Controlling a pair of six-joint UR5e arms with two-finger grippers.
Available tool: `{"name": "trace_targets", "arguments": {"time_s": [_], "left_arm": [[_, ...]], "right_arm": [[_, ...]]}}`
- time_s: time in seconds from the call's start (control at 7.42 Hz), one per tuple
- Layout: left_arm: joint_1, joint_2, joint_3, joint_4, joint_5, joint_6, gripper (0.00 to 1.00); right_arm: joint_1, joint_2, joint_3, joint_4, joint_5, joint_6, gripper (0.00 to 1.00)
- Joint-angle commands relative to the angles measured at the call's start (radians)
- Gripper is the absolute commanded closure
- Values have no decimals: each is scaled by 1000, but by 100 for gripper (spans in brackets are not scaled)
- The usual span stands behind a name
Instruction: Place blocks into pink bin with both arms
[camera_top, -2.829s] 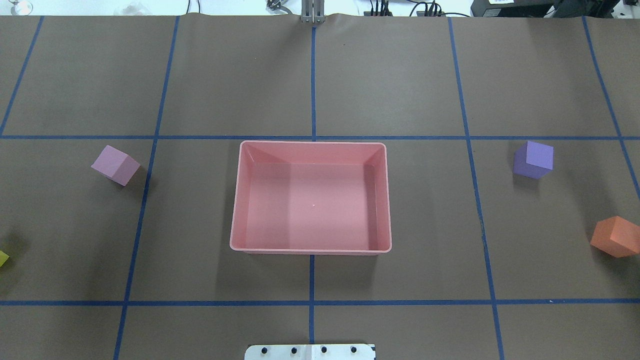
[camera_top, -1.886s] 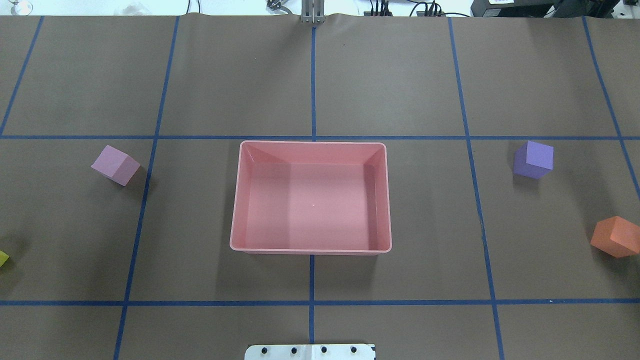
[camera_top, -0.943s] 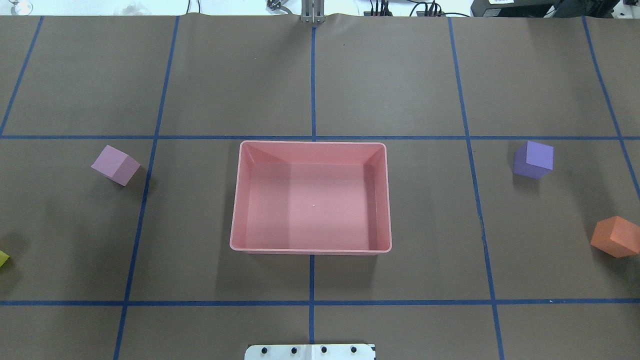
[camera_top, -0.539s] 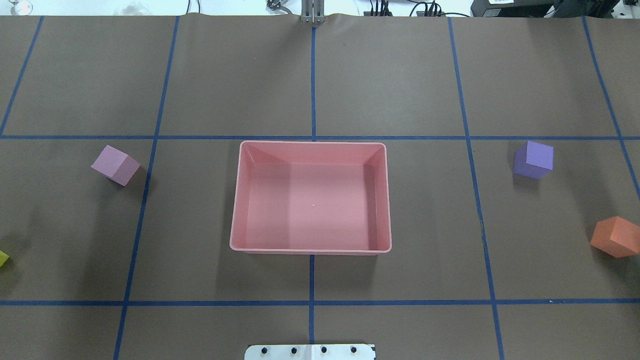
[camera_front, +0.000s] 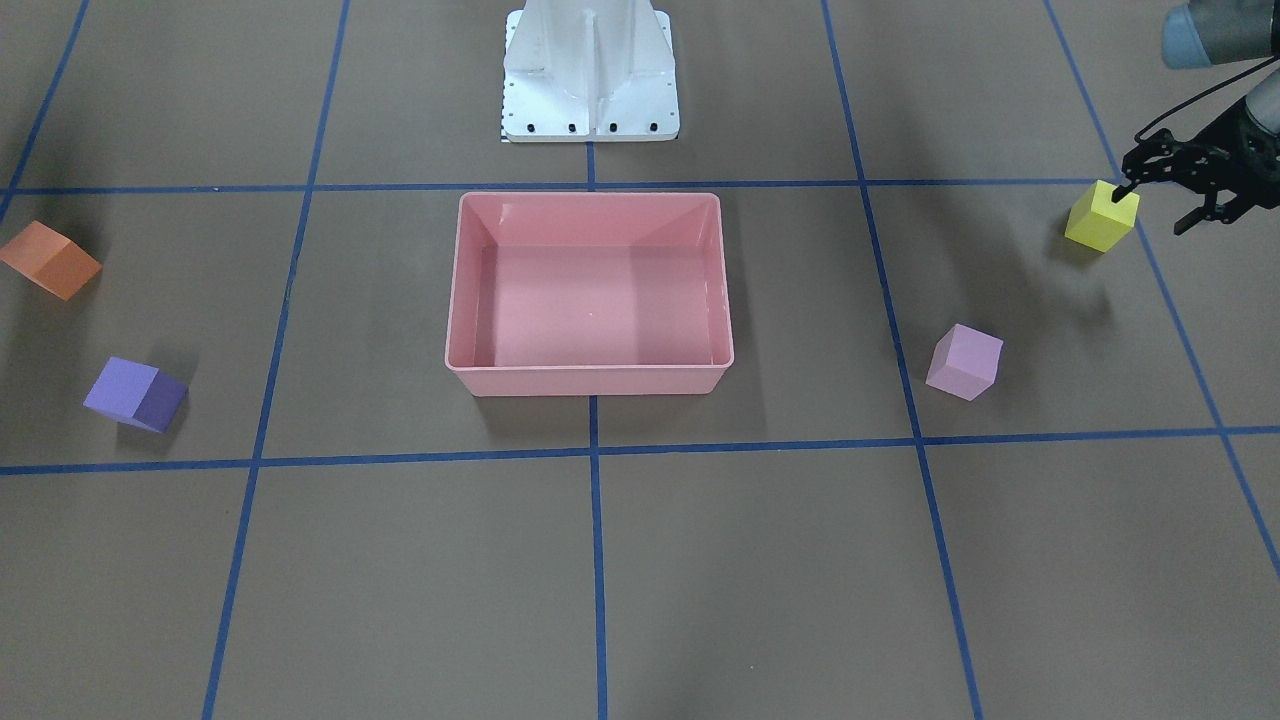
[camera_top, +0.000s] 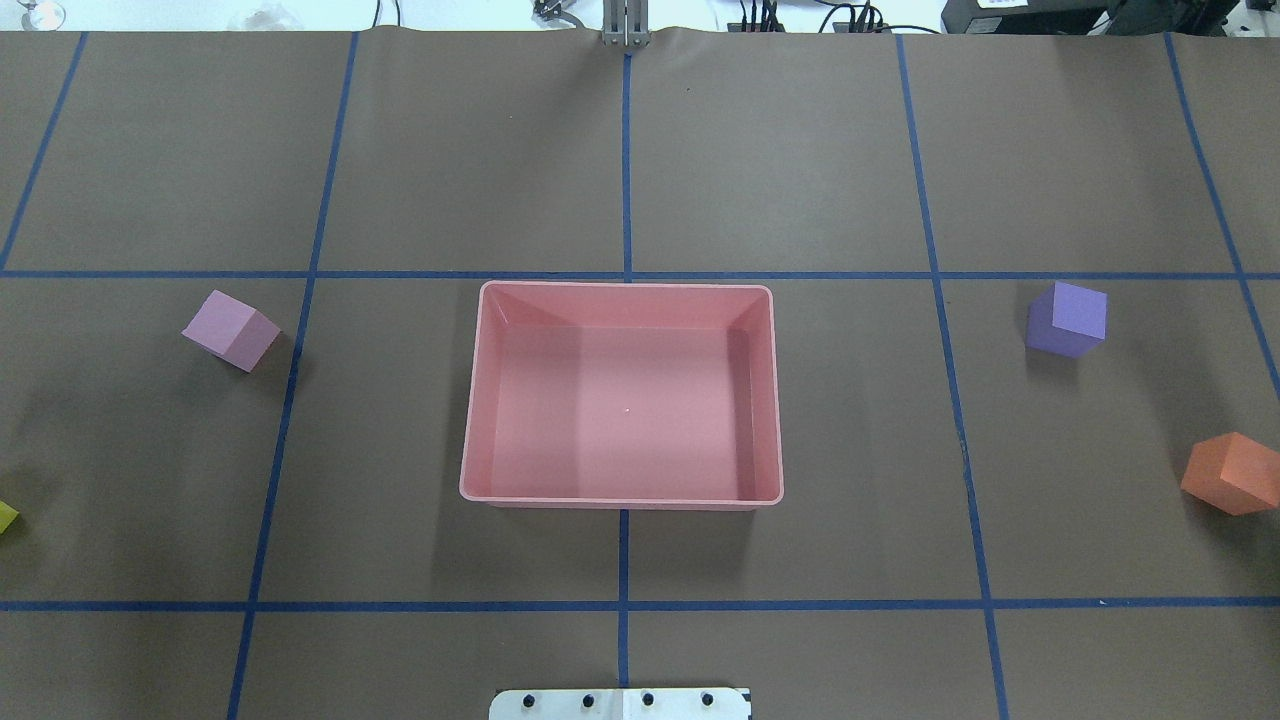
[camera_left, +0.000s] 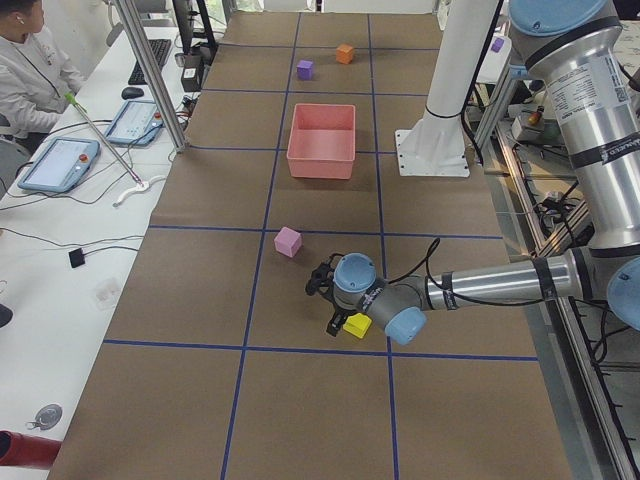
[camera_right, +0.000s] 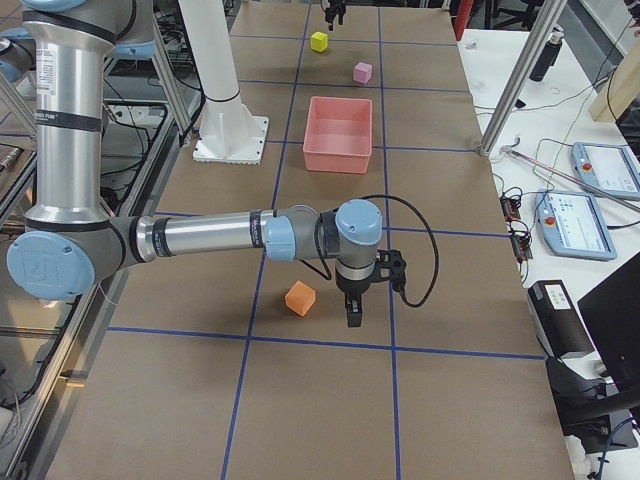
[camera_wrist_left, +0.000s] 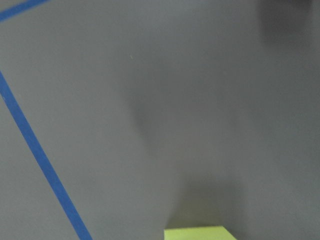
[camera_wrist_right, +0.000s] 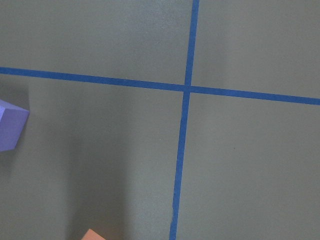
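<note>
Your left gripper (camera_front: 1152, 208) hangs over the far left end of the table with its fingers spread apart. The yellow block (camera_front: 1102, 217) is not yet between them: in the front-facing view it lies on the side of the gap toward the pink bin (camera_front: 588, 381), with one fingertip overlapping its upper edge. How high the fingertip stands above the block cannot be told. The wrist camera catches only a sliver of yellow at the bottom of its frame, which suggests the block is off-centre. You will likely need to shift toward the block before you close. At the other end, your right gripper (camera_right: 352, 308) points down just beside the orange block (camera_right: 300, 298), and its fingers are apart. Each arm is nearest its own outer block. The pink-lilac block (camera_front: 964, 362) and the purple block (camera_front: 133, 395) lie between those outer blocks and the bin. The bin holds no block, and all four cubes rest on the table well apart from it.
</note>
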Motion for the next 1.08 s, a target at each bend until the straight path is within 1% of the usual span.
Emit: {"name": "trace_targets", "arguments": {"time_s": [0.0,0.13,0.54,0.81,0.94], "left_arm": [[48,42,0,-44,40,-59,0],[62,51,0,-44,72,-65,0],[131,48,1,-79,77,-168,0],[161,45,3,-77,101,-171,0],[174,43,8,-76,104,-171,8]], "right_arm": [[0,0,0,0,0,0,0],[0,-2,0,0,0,-2,0],[0,-6,0,0,2,-2,0],[0,-8,0,0,2,-3,0],[0,-9,0,0,2,-3,0]]}}
